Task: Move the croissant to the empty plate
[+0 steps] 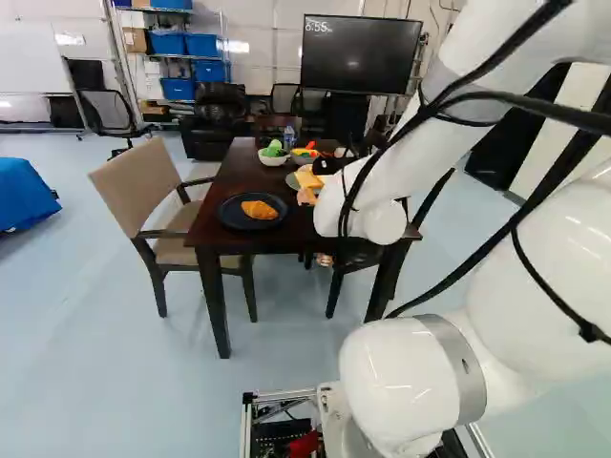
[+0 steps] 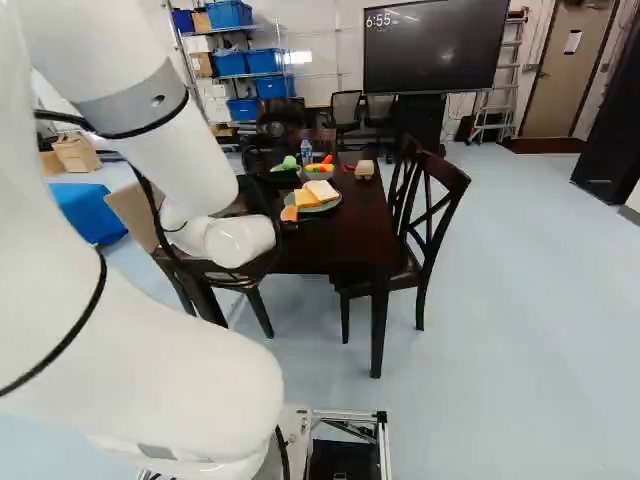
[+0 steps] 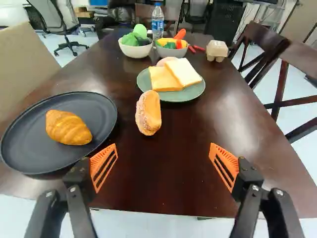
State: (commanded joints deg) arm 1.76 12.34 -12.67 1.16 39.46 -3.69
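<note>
Jaws were released, spread wide, nothing between. Croissant (image 3: 68, 128) lay ahead and off to one side, outside them, on dark plate (image 3: 29, 153), long axis slanting their way.

Bread slices (image 3: 184, 73) on a green plate (image 3: 190, 93), white bowl (image 3: 136, 51) beside a bottle (image 3: 157, 24), black screen (image 2: 432, 50), blue bins (image 2: 231, 64)

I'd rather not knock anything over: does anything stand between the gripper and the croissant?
Only the rim of the dark plate lies between the open gripper and the croissant; nothing else visible stands in the way.
</note>
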